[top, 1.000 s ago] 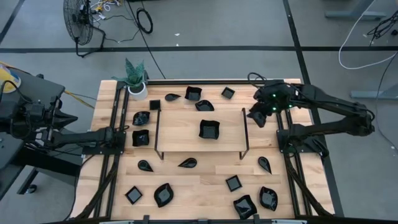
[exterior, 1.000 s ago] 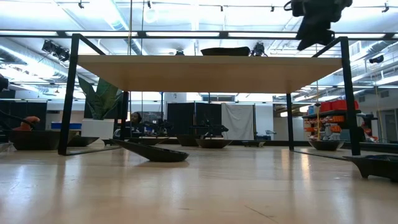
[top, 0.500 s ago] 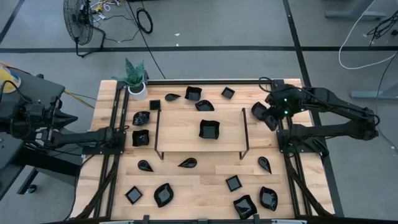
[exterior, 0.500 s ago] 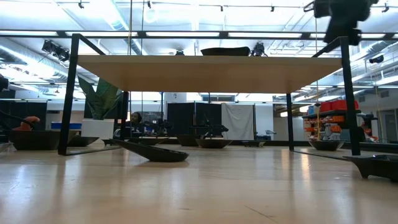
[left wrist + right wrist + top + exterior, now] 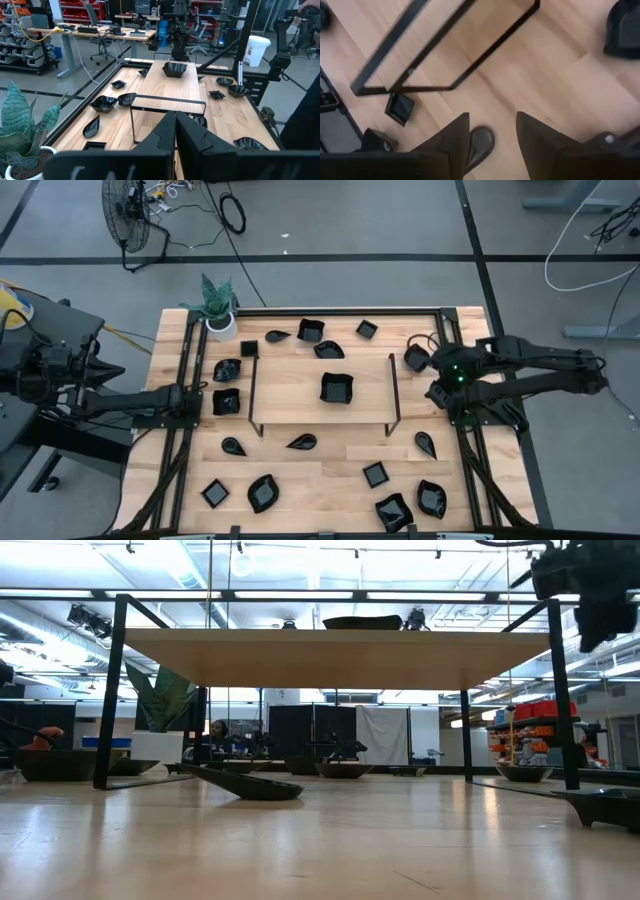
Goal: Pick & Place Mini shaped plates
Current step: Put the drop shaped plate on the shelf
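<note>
Right gripper (image 5: 437, 393) open, empty, beside shelf leg (image 5: 392, 392); risk: clipping frame. Left gripper (image 5: 175, 131) closed, idle.

Wire frame (image 5: 322, 392) blocks mid-table; plates (image 5: 264, 492) crowd near edge. You've bare wood btwn frame's near leg rail & those plates.

Potted plant (image 5: 218, 308) at table corner, floor fan (image 5: 126, 212), wooden riser shelf (image 5: 290, 385) mid-table

Robotics lab: workbenches (image 5: 95, 32), parts bins (image 5: 20, 30)
</note>
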### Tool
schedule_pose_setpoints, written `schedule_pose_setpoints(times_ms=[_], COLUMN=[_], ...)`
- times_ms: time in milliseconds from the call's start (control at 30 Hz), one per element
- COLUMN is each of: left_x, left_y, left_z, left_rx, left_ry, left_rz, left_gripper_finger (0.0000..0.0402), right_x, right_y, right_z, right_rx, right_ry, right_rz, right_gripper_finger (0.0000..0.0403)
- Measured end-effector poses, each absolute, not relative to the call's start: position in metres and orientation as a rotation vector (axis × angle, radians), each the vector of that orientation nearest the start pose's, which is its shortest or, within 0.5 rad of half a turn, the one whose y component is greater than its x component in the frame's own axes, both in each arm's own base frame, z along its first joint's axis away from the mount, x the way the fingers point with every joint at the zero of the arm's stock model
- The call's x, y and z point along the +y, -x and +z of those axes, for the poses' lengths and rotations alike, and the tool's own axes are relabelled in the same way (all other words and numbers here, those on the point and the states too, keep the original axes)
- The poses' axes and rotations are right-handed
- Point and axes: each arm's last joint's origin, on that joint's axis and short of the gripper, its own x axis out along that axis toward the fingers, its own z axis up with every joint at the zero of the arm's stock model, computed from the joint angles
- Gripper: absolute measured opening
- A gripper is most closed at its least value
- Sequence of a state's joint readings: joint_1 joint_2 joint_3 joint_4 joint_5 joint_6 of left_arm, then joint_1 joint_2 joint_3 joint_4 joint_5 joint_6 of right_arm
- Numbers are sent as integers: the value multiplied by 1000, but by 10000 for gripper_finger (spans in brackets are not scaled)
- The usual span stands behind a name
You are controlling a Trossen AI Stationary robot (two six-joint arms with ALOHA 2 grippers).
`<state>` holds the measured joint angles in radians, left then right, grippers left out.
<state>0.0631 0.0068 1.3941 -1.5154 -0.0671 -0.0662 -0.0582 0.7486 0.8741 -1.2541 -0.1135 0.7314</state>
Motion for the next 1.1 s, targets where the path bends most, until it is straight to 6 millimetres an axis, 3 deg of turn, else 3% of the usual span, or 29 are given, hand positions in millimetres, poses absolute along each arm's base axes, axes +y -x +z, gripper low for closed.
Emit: schedule_pose_setpoints(times_ms=[567, 1100], left_x=[-8, -8], left_y=[162, 162], left_z=[345, 345], left_rx=[124, 124], left_ry=[66, 66], left_rz=[134, 135], left_gripper_finger=[18, 18], right_x=[18, 40], right_y=[-104, -119], right_z=[242, 235], right_rx=[1290, 1298], right_ry=[-891, -879], right_rz=[-511, -541], right_gripper_finger=[165, 165])
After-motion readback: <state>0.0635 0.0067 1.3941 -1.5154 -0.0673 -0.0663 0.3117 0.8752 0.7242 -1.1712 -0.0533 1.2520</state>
